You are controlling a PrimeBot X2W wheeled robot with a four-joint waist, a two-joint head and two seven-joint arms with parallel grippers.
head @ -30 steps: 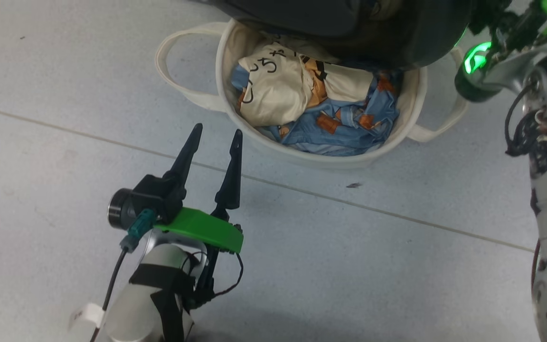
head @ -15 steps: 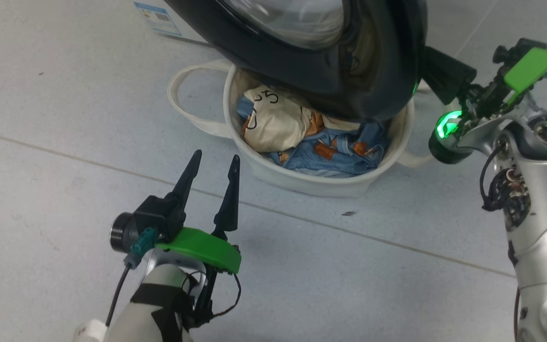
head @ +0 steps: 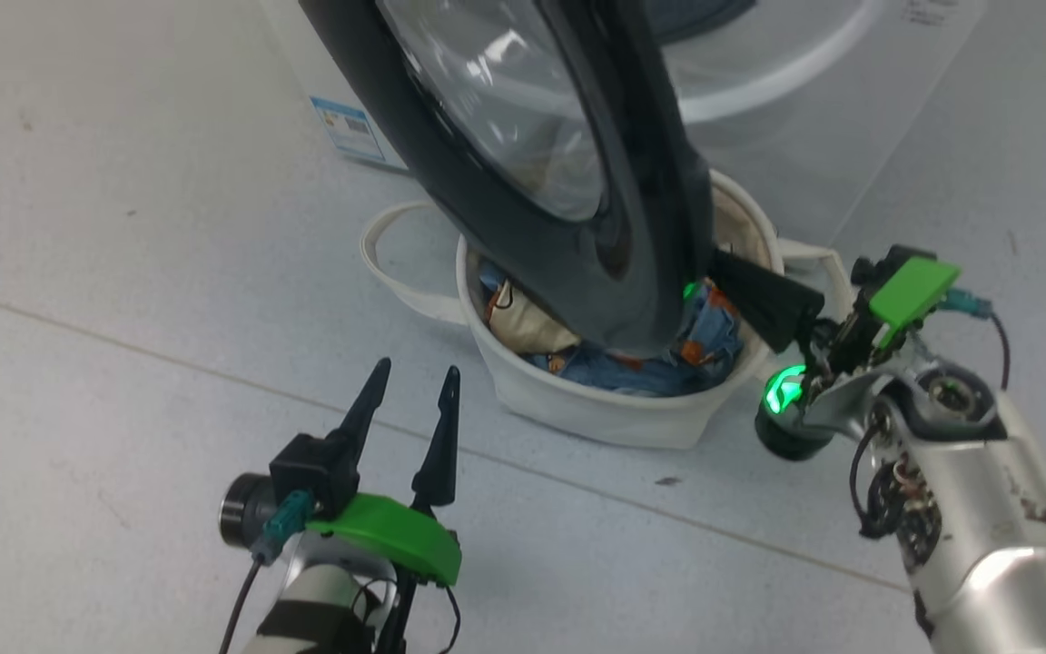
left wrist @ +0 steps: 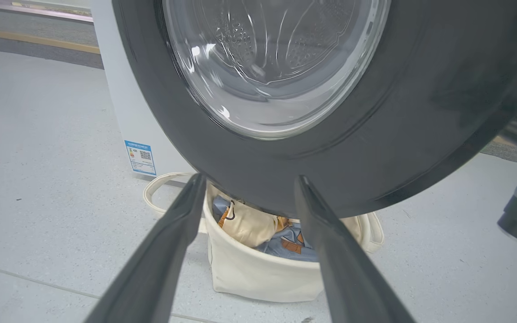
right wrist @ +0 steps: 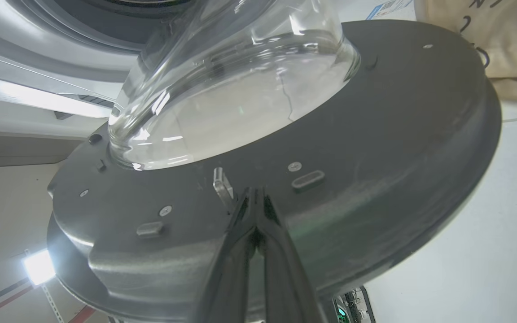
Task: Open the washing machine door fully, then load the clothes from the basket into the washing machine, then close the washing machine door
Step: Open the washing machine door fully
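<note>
The door stands swung out from the washer. In the head view it is nearly edge-on, running from 12 o'clock down to the middle, with its black rim hanging over the basket. The basket sits on the floor just before the washer, at 6 o'clock of the door, with one handle looping out toward 9 o'clock. The clothes lie inside it, blue with orange patches toward 5 o'clock and a cream piece toward 9 o'clock, partly hidden by the rim. The right gripper is clenched, fingers pressed together with nothing between them. In the right wrist view their tips meet the door's grey inner face just beside a small metal latch at their 10 o'clock, and the glass bowl bulges toward 12 o'clock. In the head view this gripper reaches in from 4 o'clock, at 3 o'clock of the basket, and a green light glows at its wrist. The left gripper is released, fingers spread and empty. It hovers over the floor at 7 o'clock, near the basket's 8 o'clock side without touching, and points toward 12 o'clock. In the left wrist view the basket shows between its fingers under the door, and a blue label sits on the washer at 9 o'clock.
</note>
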